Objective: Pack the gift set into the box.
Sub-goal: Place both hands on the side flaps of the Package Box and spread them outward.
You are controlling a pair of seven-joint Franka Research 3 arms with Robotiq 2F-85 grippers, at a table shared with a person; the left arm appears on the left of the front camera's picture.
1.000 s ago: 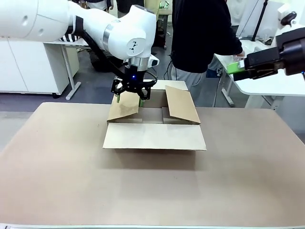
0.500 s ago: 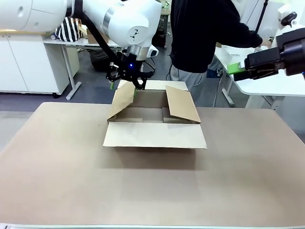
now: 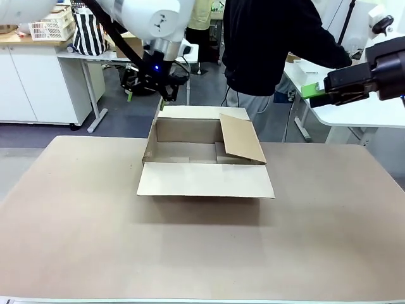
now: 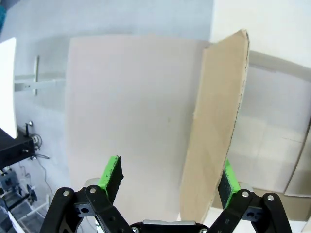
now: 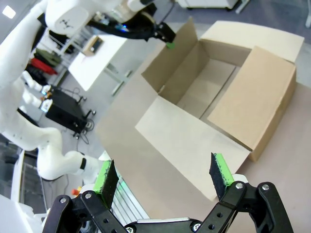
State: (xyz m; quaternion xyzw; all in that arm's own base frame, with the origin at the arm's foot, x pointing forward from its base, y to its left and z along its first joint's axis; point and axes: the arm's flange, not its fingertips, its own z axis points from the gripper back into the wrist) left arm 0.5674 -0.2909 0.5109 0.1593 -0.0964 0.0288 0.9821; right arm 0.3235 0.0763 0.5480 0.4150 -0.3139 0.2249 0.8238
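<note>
Front view: find box (image 3: 205,180) well below left gripper (image 3: 147,98), fingers spread wide and empty, 1 upright side flap under their gap, long axis running crosswise to the line between the fingers. Find right gripper (image 3: 316,90) equally spread, empty, well off to 1 side. Judge left arm nearer.

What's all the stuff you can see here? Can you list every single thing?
box: one, brown cardboard, middle of the table, top open.
table: one, tan top, under the box.
striped bag: one, black and white, on the far-left counter.
basket: one, white, beside the striped bag.
person: one, dark top, standing at the table's far side.
left tool: one, black with green pads, open, raised near the box's far-left corner.
right tool: one, black with green pads, open, high at the right.
</note>
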